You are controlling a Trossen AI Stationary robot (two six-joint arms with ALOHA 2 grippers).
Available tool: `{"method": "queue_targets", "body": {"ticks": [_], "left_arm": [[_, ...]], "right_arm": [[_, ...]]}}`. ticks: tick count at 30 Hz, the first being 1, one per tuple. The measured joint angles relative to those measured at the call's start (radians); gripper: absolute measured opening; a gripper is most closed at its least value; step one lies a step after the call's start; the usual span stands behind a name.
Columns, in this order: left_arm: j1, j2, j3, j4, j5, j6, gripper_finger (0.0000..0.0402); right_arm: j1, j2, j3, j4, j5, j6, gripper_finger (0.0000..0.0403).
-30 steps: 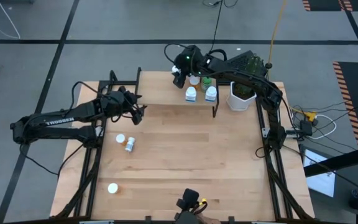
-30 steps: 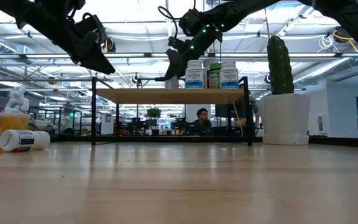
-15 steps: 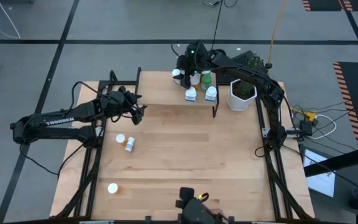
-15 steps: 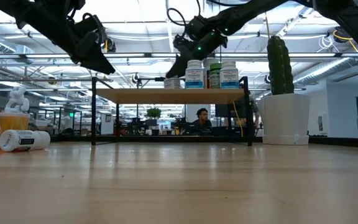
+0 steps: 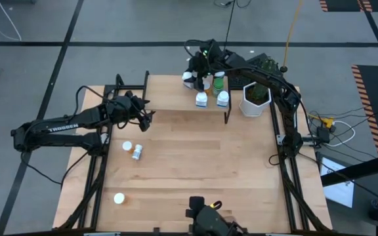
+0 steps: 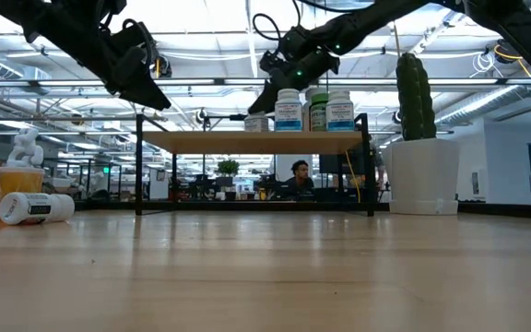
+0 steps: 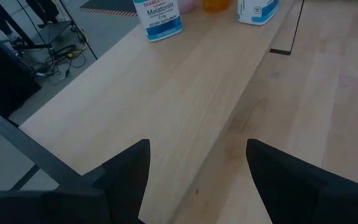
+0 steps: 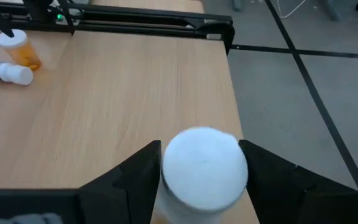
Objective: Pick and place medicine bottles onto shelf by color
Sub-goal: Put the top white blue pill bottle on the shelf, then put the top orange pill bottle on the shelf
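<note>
From overhead I see my right gripper (image 5: 190,76) over the far edge of the low light-wood shelf on thin black legs (image 5: 176,92), at about twelve o'clock on the table. Its wrist camera shows the two dark fingers (image 8: 135,180) set narrowly on either side of a white-capped bottle (image 8: 204,168), and the cap fills the gap between them. From that picture alone I cannot tell whether the pads press on it or only flank it.

Just beside that gripper on the shelf stand two white bottles with blue labels (image 5: 202,99) and (image 5: 222,98), with a green bottle (image 5: 218,83) behind them. The low view shows them upright in a tight row (image 6: 289,111).

At about two o'clock the white hexagonal planter with the green cactus (image 5: 255,99) sits just off the shelf's right end.

My left gripper (image 5: 143,117) hangs above the table's left side at about ten o'clock. Its fingers (image 7: 126,177) are spread wide over bare wood, holding nothing.

Towards eight o'clock an orange bottle (image 5: 138,152) and a white bottle (image 5: 127,146) rest close together on the tabletop. A lone white-capped bottle (image 5: 119,198) stands well apart at seven o'clock.
</note>
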Motion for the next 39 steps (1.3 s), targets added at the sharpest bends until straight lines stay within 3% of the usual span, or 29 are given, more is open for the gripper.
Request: {"method": "queue_targets", "body": {"ticks": [12,25,32,39], "left_arm": [[0.0,0.0,0.0,-0.002,0.0,0.0,0.0269],[0.001,0.0,0.0,-0.008,0.0,0.0,0.0269],[0.001,0.0,0.0,-0.014,-0.001,0.004,0.0269],[0.001,0.0,0.001,-0.013,-0.001,0.004,0.0269]], "right_arm": [[0.008,-0.004,0.0,0.107,0.044,0.03,0.0265],[0.123,-0.131,0.0,0.021,0.363,0.019,0.0251],[0.189,-0.154,-0.011,-0.12,0.395,-0.003,0.0201],[0.241,-0.152,-0.169,0.031,0.398,-0.011,0.0107]]}}
